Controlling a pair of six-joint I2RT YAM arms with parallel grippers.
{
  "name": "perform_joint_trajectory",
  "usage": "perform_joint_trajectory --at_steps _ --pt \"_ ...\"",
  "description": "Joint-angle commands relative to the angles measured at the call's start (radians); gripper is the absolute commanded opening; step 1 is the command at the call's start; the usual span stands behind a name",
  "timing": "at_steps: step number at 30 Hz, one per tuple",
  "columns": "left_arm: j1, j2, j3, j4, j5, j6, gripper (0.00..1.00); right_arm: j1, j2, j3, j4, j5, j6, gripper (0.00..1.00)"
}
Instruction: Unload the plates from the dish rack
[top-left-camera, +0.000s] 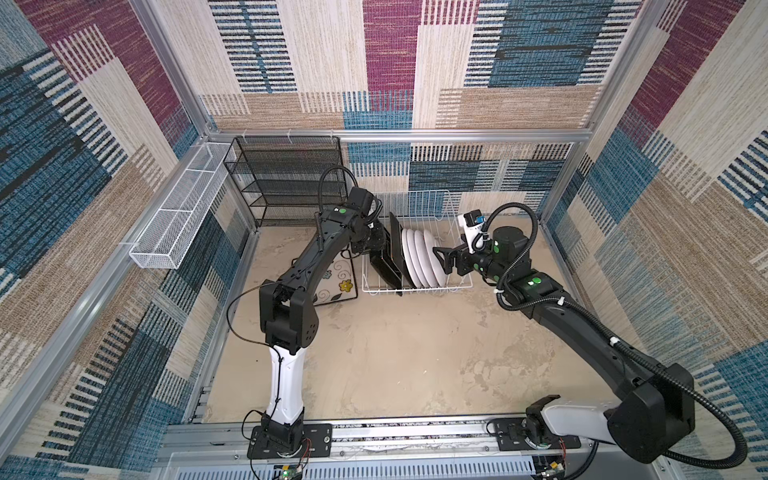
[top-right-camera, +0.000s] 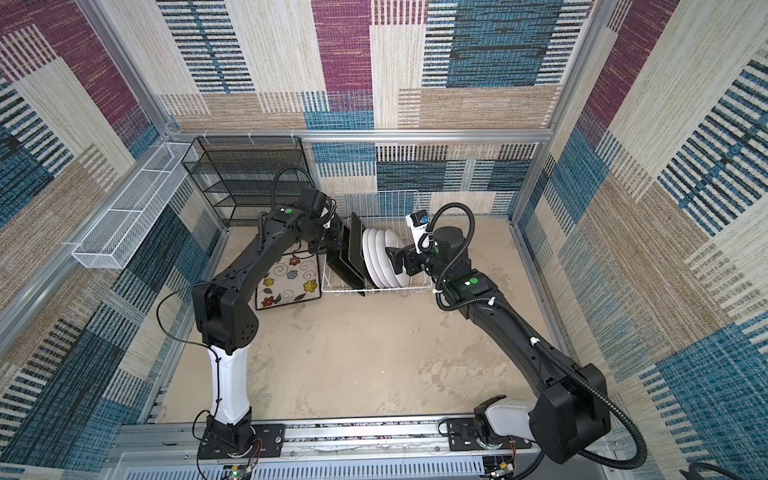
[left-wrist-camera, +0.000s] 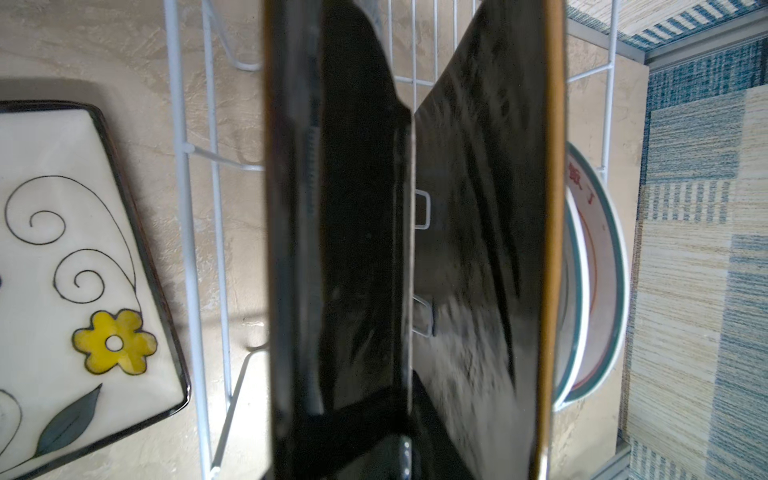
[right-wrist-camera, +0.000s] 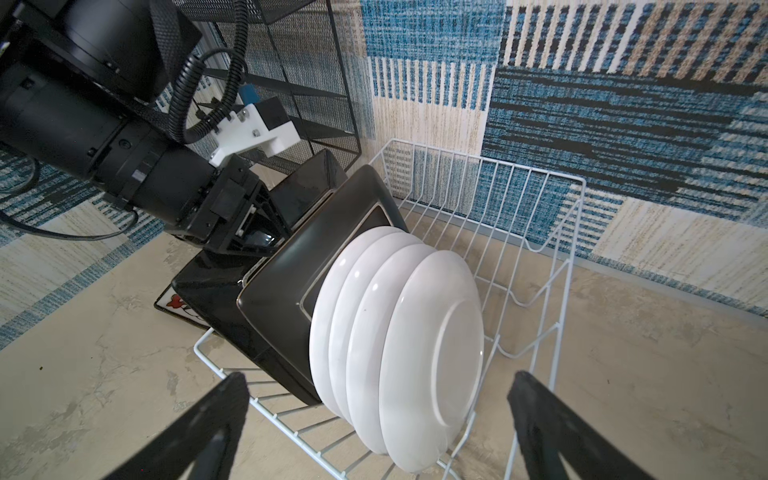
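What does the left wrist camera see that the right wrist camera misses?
Only the left wrist view shows the yellow flower on the floral square plate lying flat, and the fronts of the round plates, with red characters. Only the right wrist view shows their white backs, the black mesh shelf unit and the open right gripper. Both show the wire dish rack and the black-backed square plates standing in it.

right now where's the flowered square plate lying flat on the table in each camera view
In a top view: flowered plate left of the dish rack, half hidden by the left arm.
In a top view: flowered plate, same place, mostly clear.
Left wrist: large, flat beside the rack's wire side.
Right wrist: only a red-flower corner showing past the black-backed plates.
Shared landmark: the dish rack.
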Motion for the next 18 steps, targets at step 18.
perform_joint_trajectory --at_steps 18 --pt "-0.002 -0.047 0.042 -0.073 0.011 0.038 0.0 -0.001 -0.009 0.018 0.039 0.024 -0.01 1.0"
